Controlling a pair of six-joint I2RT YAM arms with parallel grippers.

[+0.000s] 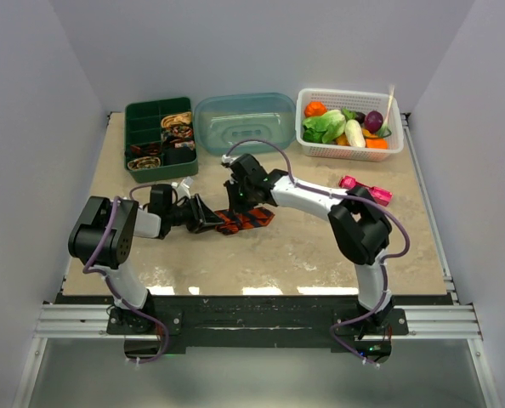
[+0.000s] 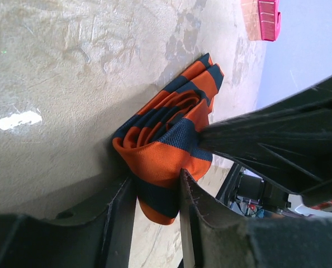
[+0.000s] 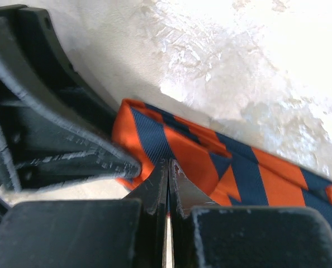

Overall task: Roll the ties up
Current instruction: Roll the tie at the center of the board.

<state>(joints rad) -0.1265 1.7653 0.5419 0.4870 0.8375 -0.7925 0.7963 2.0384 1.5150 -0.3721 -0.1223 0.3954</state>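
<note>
Orange tie point(image 2: 165, 146) between left end effector point(image 2: 155, 188) fingers

Left tool point(image 2: 156, 180) grips, partway closed; right tool point(image 3: 168, 166), facing it, is pinched closed.

The bench point(image 1: 303, 246) looks like mottled beige stone, smooth and glossy enough to throw back the lights. The orange tie point(image 2: 166, 151) is finely woven cloth with a soft sheen. The left gripper point(image 2: 157, 192) and right gripper point(image 3: 167, 167) are matt black plastic, ridged in fine layers. At the far right corner the basket point(image 1: 346, 151) is white lattice plastic; the pink gadget point(image 1: 367, 189) shines.
</note>
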